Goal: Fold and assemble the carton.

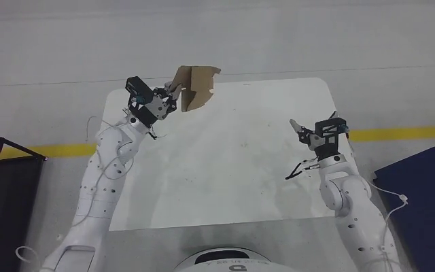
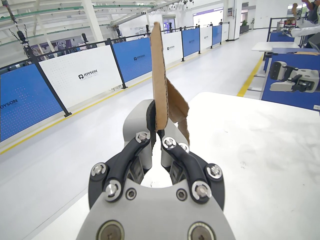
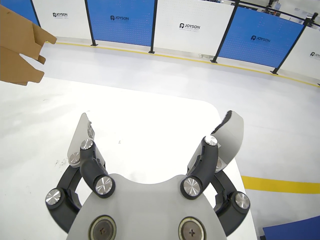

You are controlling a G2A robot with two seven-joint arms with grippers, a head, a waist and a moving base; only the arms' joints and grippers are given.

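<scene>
The left hand [image 2: 157, 136] is clamped on an edge of the carton [image 2: 160, 93], holding it up above the far left corner of the table [image 1: 224, 170]; the right hand [image 3: 157, 122], jaws apart, sits over the table's right side. Best hold that pinch firm while the right hand takes a free panel (the carton, half-flat, holds nothing).

A white table [image 1: 224, 170] with rounded far corners stood on a pale grey floor [image 1: 272, 41]. A yellow floor line [image 1: 401, 133] showed to its left and right. Blue and white barrier panels [image 3: 195, 26] fenced the far side, and a blue panel [image 1: 411, 183] stood near right.
</scene>
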